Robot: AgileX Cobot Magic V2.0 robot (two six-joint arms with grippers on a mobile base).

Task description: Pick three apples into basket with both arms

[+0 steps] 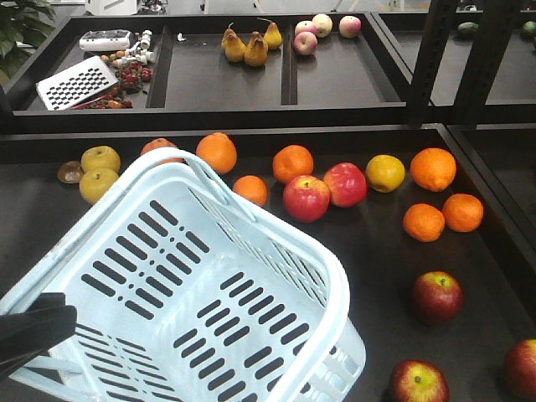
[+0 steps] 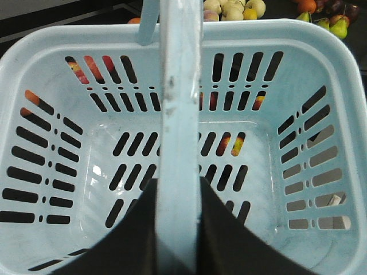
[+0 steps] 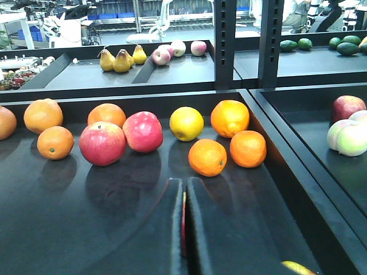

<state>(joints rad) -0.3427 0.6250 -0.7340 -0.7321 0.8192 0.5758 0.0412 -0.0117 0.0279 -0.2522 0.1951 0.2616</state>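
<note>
1. You have one black tray [image 1: 368, 251] with loose fruit lying directly on it.
2. Three dark red apples [image 1: 436, 297] lie at its near right, each apart from the others.
3. Two brighter red apples [image 1: 306, 198] touch mid-tray, with oranges [image 1: 433, 168] and a yellow citrus [image 1: 385, 172] near them.
4. Two yellow-green fruits [image 1: 100, 158] sit at the far left.

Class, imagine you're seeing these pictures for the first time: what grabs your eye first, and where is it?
The big pale blue slotted plastic basket fills the lower left of the front view, empty, its handle clamped in the left gripper. Next come three dark red apples on the black tray at lower right, and bright oranges beyond.
</note>
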